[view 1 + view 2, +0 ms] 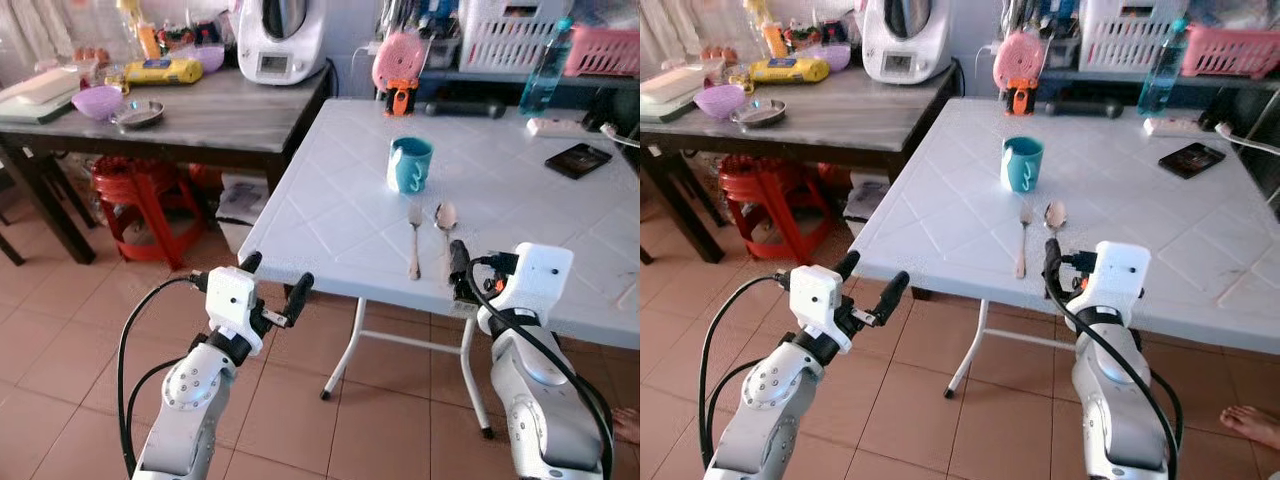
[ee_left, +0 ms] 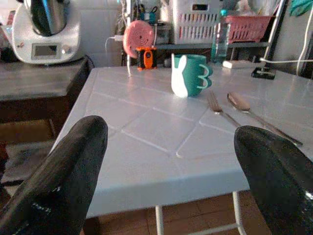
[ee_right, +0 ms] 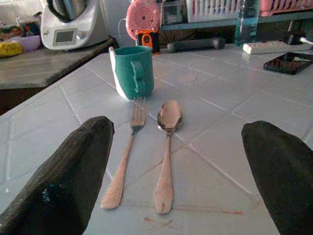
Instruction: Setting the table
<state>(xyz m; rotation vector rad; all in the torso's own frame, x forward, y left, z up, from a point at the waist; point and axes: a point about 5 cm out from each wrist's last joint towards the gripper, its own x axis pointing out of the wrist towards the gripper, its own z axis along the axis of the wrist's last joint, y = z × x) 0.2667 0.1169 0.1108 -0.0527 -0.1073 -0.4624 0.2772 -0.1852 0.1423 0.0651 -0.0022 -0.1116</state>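
white table (image 1: 520, 210) holds fork (image 1: 415, 240), spoon (image 1: 445, 222); right tool (image 3: 171, 166) partly cropped.

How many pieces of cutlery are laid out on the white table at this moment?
2. A fork and a spoon lie side by side, apart, just in front of the teal mug, fork on the robot's left. Clutter at the table's far edge could hide more.

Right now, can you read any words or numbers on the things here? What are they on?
No text can be read.
White kitchen machine: its small screen is too blurred to read.
Yellow packet: print too small to tell.
Teal mug: a white pattern, no letters.
Phone: screen dark.
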